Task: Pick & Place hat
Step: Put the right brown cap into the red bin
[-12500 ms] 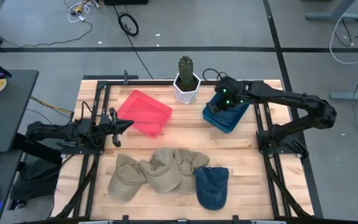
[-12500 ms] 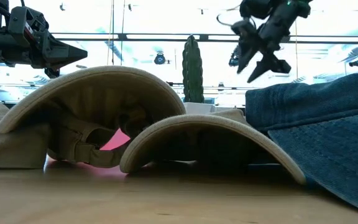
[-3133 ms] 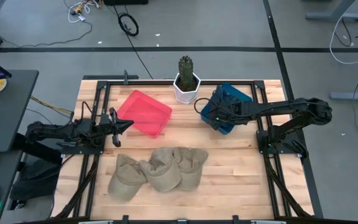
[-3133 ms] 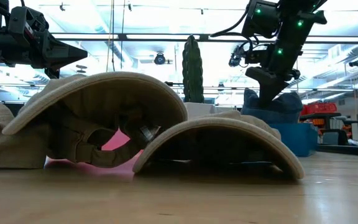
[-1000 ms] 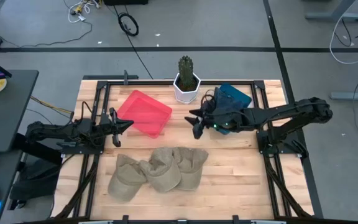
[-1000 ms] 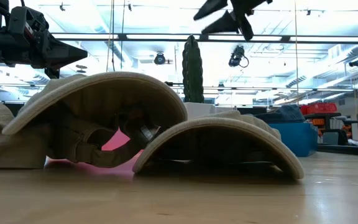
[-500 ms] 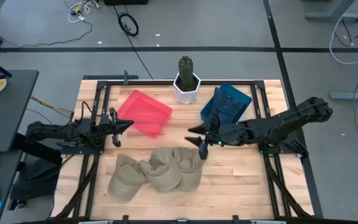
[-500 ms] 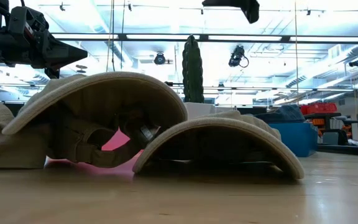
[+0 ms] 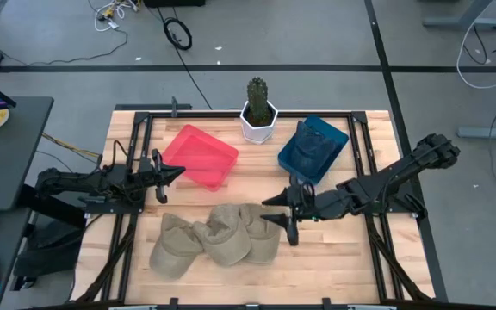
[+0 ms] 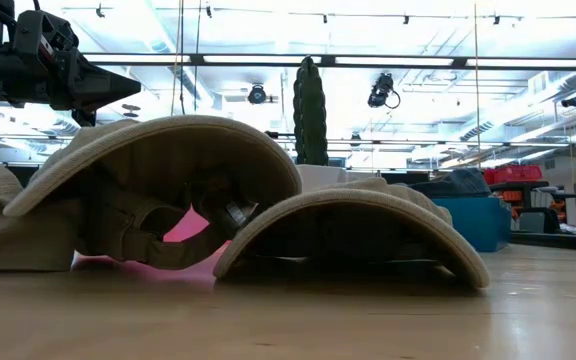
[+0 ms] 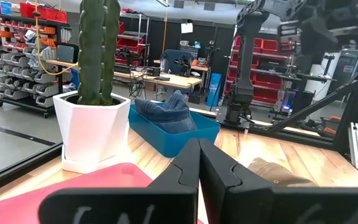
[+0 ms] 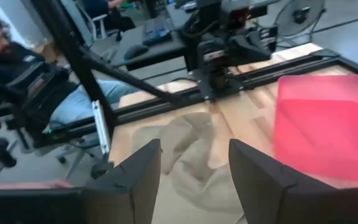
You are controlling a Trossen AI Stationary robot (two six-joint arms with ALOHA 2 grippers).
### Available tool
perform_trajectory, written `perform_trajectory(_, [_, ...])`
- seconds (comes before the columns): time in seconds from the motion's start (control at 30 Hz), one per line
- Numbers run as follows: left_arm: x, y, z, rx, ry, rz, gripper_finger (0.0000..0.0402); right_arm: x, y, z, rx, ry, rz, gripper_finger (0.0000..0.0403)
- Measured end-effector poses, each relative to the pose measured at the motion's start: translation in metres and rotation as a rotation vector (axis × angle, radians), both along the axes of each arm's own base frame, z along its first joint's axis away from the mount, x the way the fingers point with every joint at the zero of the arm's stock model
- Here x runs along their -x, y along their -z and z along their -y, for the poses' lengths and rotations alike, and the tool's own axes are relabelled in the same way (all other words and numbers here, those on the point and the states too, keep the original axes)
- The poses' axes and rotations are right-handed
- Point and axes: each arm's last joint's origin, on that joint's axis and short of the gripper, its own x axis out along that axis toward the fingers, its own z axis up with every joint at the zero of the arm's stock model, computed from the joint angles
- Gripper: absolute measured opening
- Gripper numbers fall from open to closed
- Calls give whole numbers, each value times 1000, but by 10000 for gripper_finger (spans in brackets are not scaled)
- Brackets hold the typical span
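Three tan hats (image 9: 220,237) lie overlapping near the table's near edge; in the low view their brims (image 10: 353,225) arch on the wood. A blue denim hat (image 9: 315,145) rests inside the blue bin (image 9: 286,160) at the far right. My right gripper (image 9: 277,217) hovers open just right of the tan hats (image 12: 194,152), touching nothing. My left gripper (image 9: 164,172) waits shut at the table's left, beside the red tray (image 9: 198,157), and shows shut in its wrist view (image 11: 199,163).
A cactus in a white pot (image 9: 259,112) stands at the far edge between the red tray and the blue bin. Black frame rails (image 9: 140,138) run along the table's sides. Bare wood lies right of the tan hats. A person (image 12: 17,68) sits beyond the left side.
My right gripper has swung from beside the blue bin toward the near edge and left, ending next to the tan hats, and has left the low view. It has stayed open. The tan hats have not moved, but the blue hat has gone from beside them into the blue bin.
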Motion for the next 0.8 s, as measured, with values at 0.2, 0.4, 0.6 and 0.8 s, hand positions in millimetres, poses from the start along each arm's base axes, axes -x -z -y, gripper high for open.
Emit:
perform_trajectory(0.2, [0,0,0,0,0,0,5,5,4,-20,-27,-56,-5,192])
perform_trajectory(0.4, [0,0,0,0,1,0,5,-3,21,-42,-13,-81,-2,192])
perform_trajectory(0.6, [0,0,0,0,0,0,5,-9,45,-63,36,-121,-51,192])
perform_trajectory(0.8, [0,0,0,0,0,0,5,0,59,-85,120,-69,-61,192])
